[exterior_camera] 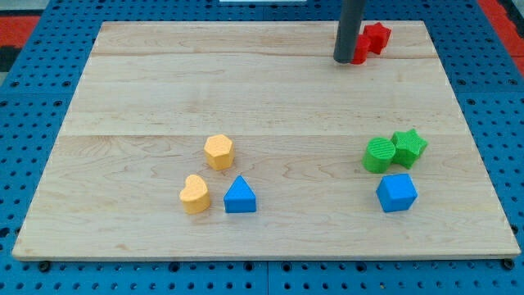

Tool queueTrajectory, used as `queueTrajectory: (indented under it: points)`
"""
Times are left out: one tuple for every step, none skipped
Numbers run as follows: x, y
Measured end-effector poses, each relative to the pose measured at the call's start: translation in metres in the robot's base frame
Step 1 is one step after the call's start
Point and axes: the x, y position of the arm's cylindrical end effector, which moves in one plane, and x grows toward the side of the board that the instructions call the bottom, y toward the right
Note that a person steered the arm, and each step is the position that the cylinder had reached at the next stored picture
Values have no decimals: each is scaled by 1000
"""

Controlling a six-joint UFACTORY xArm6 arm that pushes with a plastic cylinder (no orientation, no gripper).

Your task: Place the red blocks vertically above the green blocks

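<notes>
My tip (345, 59) is near the view's top right, touching the left side of a red block (360, 52) that it partly hides. A red star block (377, 37) sits just right of that, touching it. A green round block (379, 155) and a green star block (408, 147) lie together at the view's right, well below the red blocks.
A blue cube (396, 192) lies just below the green blocks. A yellow hexagon block (219, 152), a yellow heart block (195, 194) and a blue triangle block (240, 196) sit left of centre near the bottom. The wooden board (164, 82) rests on a blue pegboard.
</notes>
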Motion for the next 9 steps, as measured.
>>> queueTrajectory:
  points:
    - [0, 6]
    - [1, 6]
    - [19, 21]
    - [29, 75]
    - [5, 134]
    - [-37, 176]
    - [-88, 178]
    - [-95, 146]
    - [-83, 89]
